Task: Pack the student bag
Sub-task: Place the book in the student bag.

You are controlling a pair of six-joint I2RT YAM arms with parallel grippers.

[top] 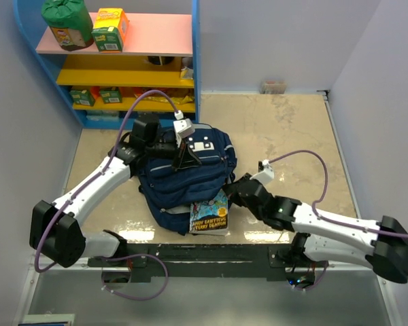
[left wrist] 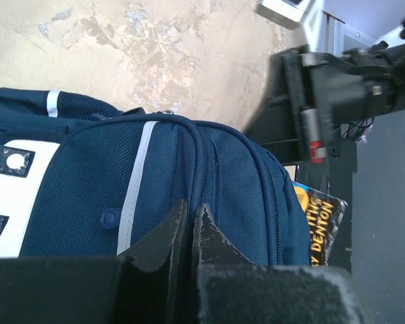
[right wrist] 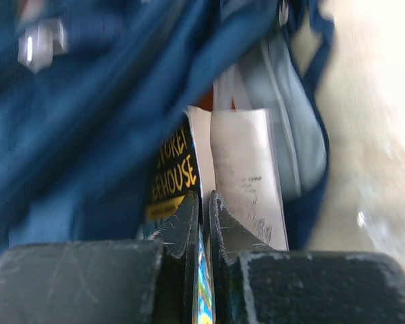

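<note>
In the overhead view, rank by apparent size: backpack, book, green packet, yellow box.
1. backpack
2. green packet
3. book (partly inside the backpack) and yellow box: alike, unranked.

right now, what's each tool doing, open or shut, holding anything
left tool: shut, tips against the student bag; cannot tell if it pinches any fabric.
right tool: shut on the book at the bag's opening.

table [top: 285,136]: beige, marbled | navy student bag [top: 177,187]: lying mid-table | blue shelf unit [top: 196,61]: far-left corner
</note>
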